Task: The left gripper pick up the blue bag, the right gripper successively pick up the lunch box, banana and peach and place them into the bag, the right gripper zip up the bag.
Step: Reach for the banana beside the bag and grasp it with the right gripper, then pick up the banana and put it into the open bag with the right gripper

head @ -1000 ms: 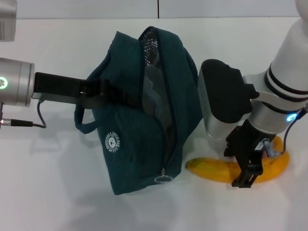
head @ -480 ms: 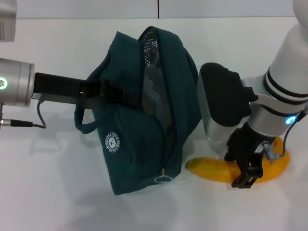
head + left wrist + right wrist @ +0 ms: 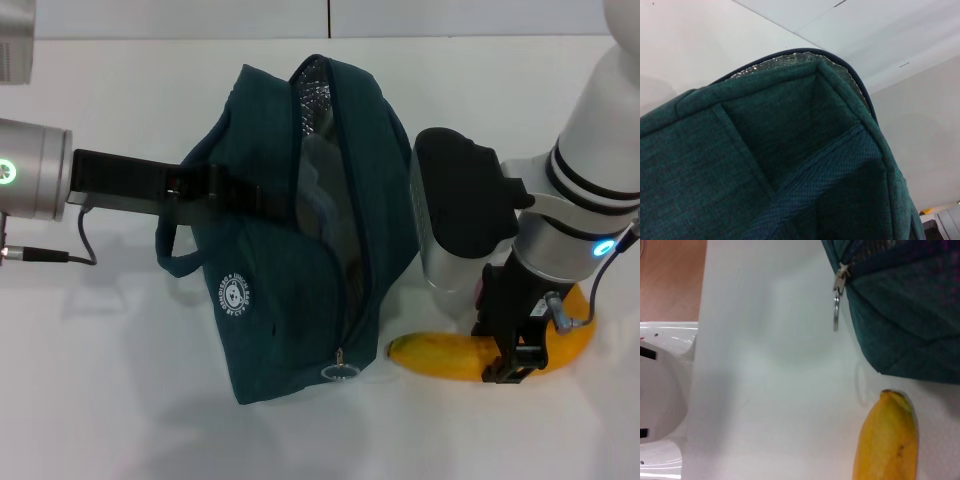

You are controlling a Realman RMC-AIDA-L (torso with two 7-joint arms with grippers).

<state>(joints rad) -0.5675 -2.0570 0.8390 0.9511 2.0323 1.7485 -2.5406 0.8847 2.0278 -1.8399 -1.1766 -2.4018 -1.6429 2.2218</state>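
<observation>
The banana [image 3: 445,358] lies flat on the white tabletop [image 3: 100,380], its long side running left to right, one tip pointing at the bag [image 3: 300,300] close by. The right hand [image 3: 512,352] is closing around its middle. The left hand [image 3: 225,192] grips the bag's side (zip open). Bare tabletop lies in front.

Teal bag [image 3: 765,165] fabric close-up, silver lining [image 3: 790,57] at rim
</observation>
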